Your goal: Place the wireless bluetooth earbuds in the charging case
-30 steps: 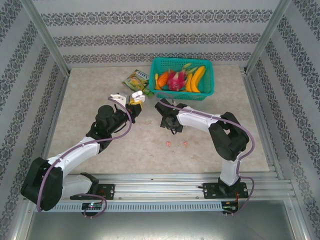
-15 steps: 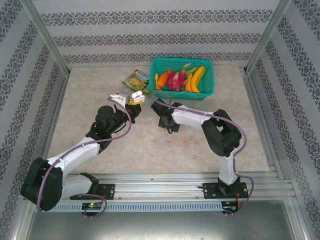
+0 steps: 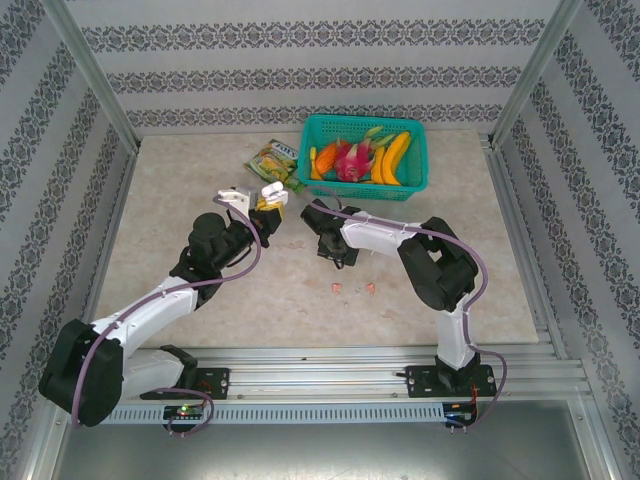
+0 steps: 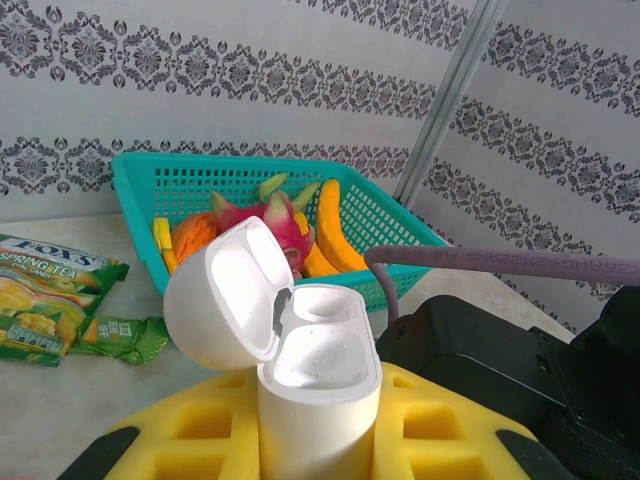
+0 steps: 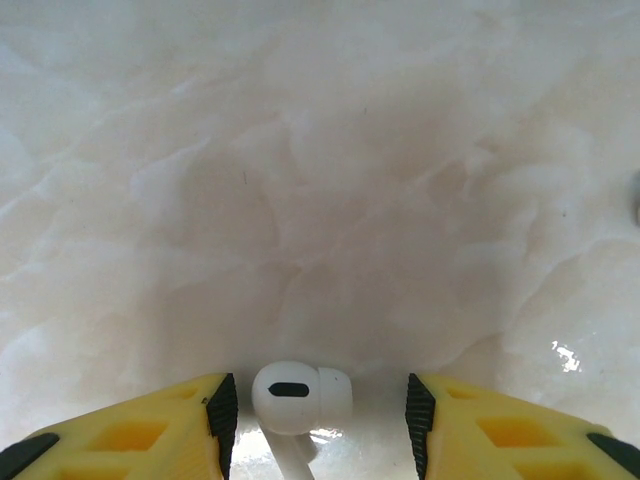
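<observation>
L gripper (image 4: 320,432) is clamped on a white charging case (image 4: 320,395). The case stands upright btwn the yellow fingers (image 4: 200,440), low centre of the L wrist view. Its lid (image 4: 225,295) is flipped open to the left and the wells inside look bare. In the top view the L gripper (image 3: 265,204) and case (image 3: 270,190) sit just left of frame centre.

R gripper (image 5: 321,402) has its jaws apart, pointing down at the pale marbled tabletop (image 5: 320,180). A white earbud (image 5: 300,395) lies on the table btwn the black pads (image 5: 222,408) at the bottom of the R wrist view. It sits closer to the left pad, w/ a clear gap to the right one. Can't tell if the left pad touches it. In the top view the R gripper (image 3: 330,243) is at frame centre, near the L gripper.

Pink-red bits (image 3: 336,287) lie side by side on the table, below centre.

A teal basket (image 3: 365,150) of toy fruit is at upper centre. A Fox's Spring Tea candy packet (image 3: 272,163) lies just left of it.
</observation>
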`<state>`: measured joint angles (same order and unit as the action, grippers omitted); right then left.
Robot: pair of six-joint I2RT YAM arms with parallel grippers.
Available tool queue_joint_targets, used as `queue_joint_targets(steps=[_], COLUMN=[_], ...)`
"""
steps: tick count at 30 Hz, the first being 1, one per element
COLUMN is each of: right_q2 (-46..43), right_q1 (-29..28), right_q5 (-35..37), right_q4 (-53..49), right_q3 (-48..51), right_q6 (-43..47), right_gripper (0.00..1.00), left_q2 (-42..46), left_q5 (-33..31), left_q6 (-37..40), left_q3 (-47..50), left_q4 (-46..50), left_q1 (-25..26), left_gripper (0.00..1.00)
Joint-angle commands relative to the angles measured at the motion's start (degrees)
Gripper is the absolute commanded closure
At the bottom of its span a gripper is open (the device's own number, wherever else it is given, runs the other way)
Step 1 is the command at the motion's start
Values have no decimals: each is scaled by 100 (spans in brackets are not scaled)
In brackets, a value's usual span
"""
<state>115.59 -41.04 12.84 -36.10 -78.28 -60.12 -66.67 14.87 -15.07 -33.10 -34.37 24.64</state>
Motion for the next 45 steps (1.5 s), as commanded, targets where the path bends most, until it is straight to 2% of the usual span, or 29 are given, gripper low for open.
queue_joint_targets(steps=[1, 24, 33, 45], right_q2=[134, 124, -407, -865], right_q1=[6, 136, 132, 124], right_q5=[135, 1, -110, -95], right_q4=[-38, 216, 987, 1345], right_q3=[-152, -115, 471, 785], right_q6=[-53, 114, 429, 815], right_gripper=[51, 64, 71, 75], left_q2=[129, 42, 23, -8], left_q5=[-1, 117, 215, 205], left_q6=[-21, -40, -14, 30], left_q3=[45, -3, -12, -82], left_q4=[-250, -222, -161, -13], left_q1=[7, 19, 24, 49], left_gripper=[100, 100, 100, 100])
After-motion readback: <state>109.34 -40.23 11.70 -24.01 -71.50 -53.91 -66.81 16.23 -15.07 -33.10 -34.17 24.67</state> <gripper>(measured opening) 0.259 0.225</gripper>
